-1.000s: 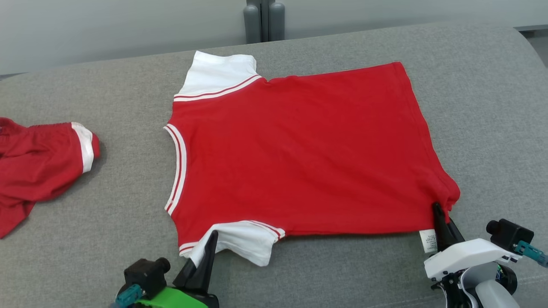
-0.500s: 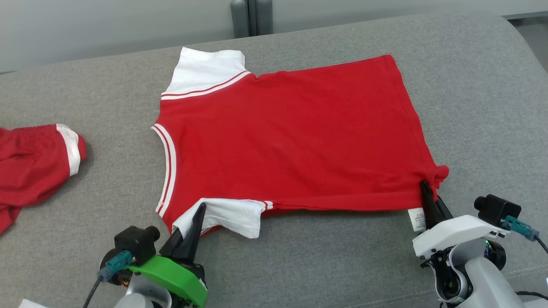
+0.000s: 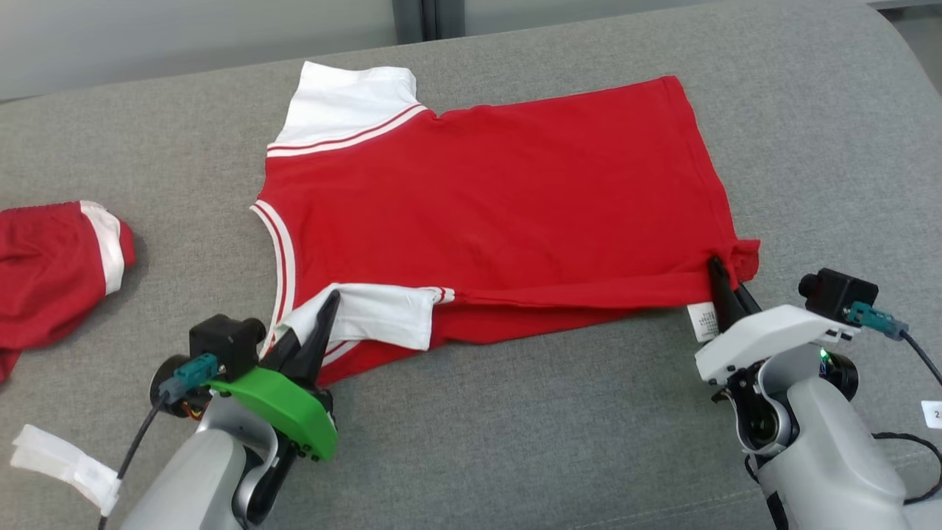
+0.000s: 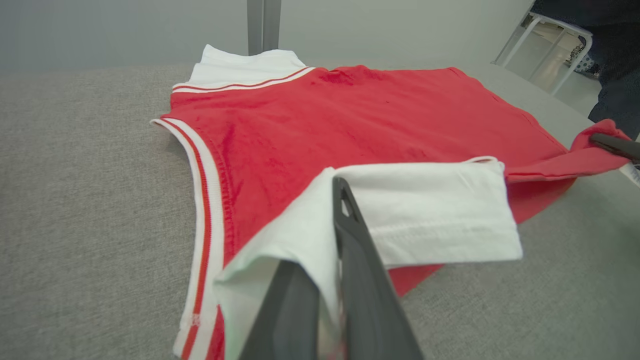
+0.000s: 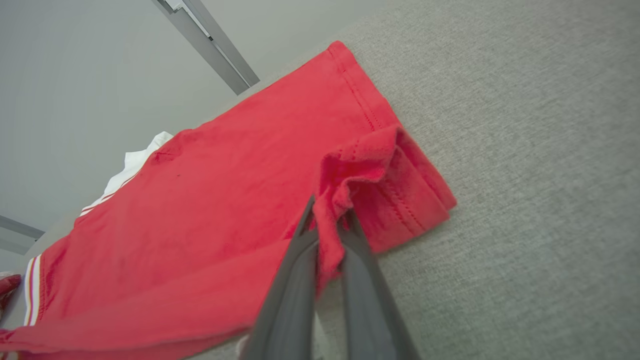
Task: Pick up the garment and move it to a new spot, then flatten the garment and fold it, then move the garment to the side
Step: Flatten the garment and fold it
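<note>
**Garment** (image 3: 500,191): red short-sleeved shirt with white sleeves and red-and-white striped trim. It lies mostly flat on the grey fabric surface (image 3: 515,442), reaching away from the tips of both grippers. Its neckline (image 3: 278,246) is on the left gripper's side and its hem on the right gripper's side. The edge nearest the grippers is raised off the surface and strung between them.

**Left gripper** (image 3: 331,300): green housing, dark fingers pressed together, pinching the near white sleeve (image 3: 383,313). The sleeve drapes from the fingertips and hangs toward the right gripper. Red body cloth lies just beyond and beneath it.

**Right gripper** (image 3: 714,266): white housing, dark fingers pressed together, pinching the near hem corner (image 3: 742,254). The red cloth is bunched and doubled over at the fingertips.

**Far sleeve** (image 3: 346,103): white, flat on the surface, well beyond the left gripper's tips.

**Label** (image 3: 703,322): small and white, hanging from the shirt's near edge, just to the inner side of the right gripper's fingers.

**Second red garment** (image 3: 51,272): has a white band and lies crumpled on the surface. It is well out to the left gripper's outer side, apart from the shirt.

**White strip** (image 3: 62,460): pale and loose, beside the left forearm.
</note>
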Motion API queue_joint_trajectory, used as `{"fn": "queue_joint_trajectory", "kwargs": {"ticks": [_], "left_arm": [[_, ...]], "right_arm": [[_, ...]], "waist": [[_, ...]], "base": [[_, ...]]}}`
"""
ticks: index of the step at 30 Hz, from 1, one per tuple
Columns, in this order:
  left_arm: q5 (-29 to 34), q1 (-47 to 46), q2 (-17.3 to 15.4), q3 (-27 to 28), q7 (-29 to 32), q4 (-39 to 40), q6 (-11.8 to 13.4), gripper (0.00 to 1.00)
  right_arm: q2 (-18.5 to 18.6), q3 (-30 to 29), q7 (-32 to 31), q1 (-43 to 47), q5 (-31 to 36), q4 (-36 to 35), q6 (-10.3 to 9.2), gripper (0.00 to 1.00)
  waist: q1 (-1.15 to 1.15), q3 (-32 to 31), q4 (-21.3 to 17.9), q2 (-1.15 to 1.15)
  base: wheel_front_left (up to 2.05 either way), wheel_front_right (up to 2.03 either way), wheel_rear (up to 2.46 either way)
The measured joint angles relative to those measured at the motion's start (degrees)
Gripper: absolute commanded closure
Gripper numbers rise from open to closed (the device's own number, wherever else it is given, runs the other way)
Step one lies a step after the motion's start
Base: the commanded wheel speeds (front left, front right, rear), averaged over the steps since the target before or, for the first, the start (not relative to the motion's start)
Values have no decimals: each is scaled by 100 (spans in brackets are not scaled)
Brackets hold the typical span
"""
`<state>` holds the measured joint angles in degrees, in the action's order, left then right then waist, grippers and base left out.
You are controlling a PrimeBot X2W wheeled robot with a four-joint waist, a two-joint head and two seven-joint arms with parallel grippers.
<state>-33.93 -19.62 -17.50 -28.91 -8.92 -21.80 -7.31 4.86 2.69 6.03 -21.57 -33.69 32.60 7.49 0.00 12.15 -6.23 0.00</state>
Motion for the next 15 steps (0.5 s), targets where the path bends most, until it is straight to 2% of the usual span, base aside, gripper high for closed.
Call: {"fn": "queue_joint_trajectory", "kwargs": {"ticks": [1, 2, 3, 9, 15], "left_arm": [[-19, -98, -7, -30, -24, -76, -1, 100], [-59, -193, -9, -49, -56, -148, -1, 48], [-60, -269, -16, -76, -82, -221, -1, 0], [-132, -560, -5, -136, -377, -672, -2, 0], [-187, -413, 14, 69, -579, -817, 1, 0]], "right_arm": [[-10, 5, 1, -86, 0, 62, 0, 5], [-19, 7, 13, -175, 7, 141, 0, 0], [-21, 15, 24, -242, 31, 205, 0, 0], [1, 146, 325, -464, 64, 487, 0, 0], [268, 378, 599, -416, 118, 590, 0, 0]], "waist": [[0, 33, -2, 0], [0, 69, -3, 0], [0, 95, -3, 0], [0, 186, 22, 0], [0, 46, 45, 0]], "base": [[0, 0, 0], [0, 0, 0], [0, 0, 0], [0, 0, 0], [0, 0, 0]]}}
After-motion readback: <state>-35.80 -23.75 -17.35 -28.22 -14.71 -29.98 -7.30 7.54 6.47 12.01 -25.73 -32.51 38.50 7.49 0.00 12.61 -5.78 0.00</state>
